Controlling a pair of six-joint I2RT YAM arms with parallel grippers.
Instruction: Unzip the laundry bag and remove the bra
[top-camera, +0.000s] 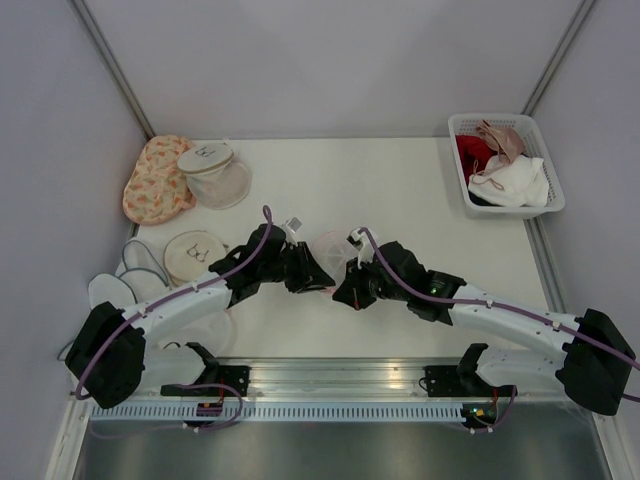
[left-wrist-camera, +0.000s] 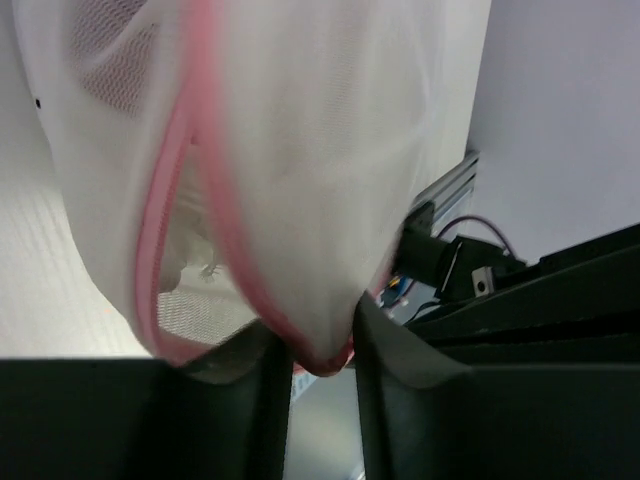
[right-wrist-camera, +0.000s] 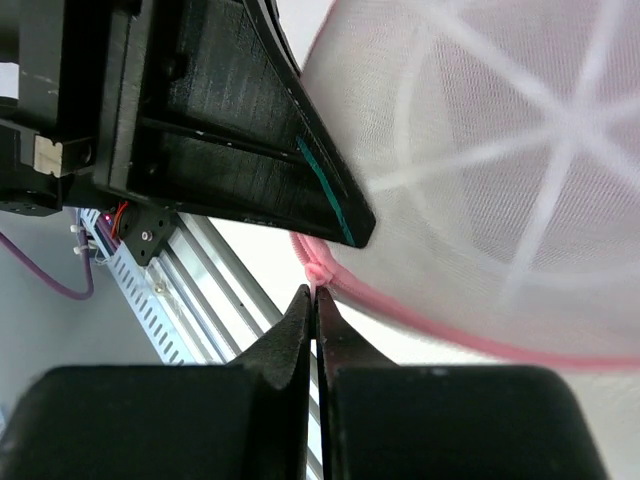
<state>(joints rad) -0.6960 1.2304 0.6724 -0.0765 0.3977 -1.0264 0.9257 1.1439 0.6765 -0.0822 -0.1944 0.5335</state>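
The laundry bag (top-camera: 333, 246), white mesh with a pink rim, is held off the table at mid-table between both grippers. My left gripper (top-camera: 320, 277) is closing on the bag's pink-edged rim (left-wrist-camera: 322, 355); the mesh (left-wrist-camera: 300, 150) fills the left wrist view. My right gripper (top-camera: 346, 290) is shut on the pink zipper pull (right-wrist-camera: 318, 272) at the bag's rim, fingertips pressed together (right-wrist-camera: 316, 300). The bag's ribbed dome (right-wrist-camera: 480, 170) fills the upper right of the right wrist view. The left gripper's finger (right-wrist-camera: 250, 130) lies against the bag there. The bra does not show.
An orange floral pouch (top-camera: 155, 178) and a clear mesh dome with a white top (top-camera: 213, 172) stand at the back left. Flat round mesh bags (top-camera: 193, 255) lie at the left. A white basket (top-camera: 552, 175) of garments stands at the back right.
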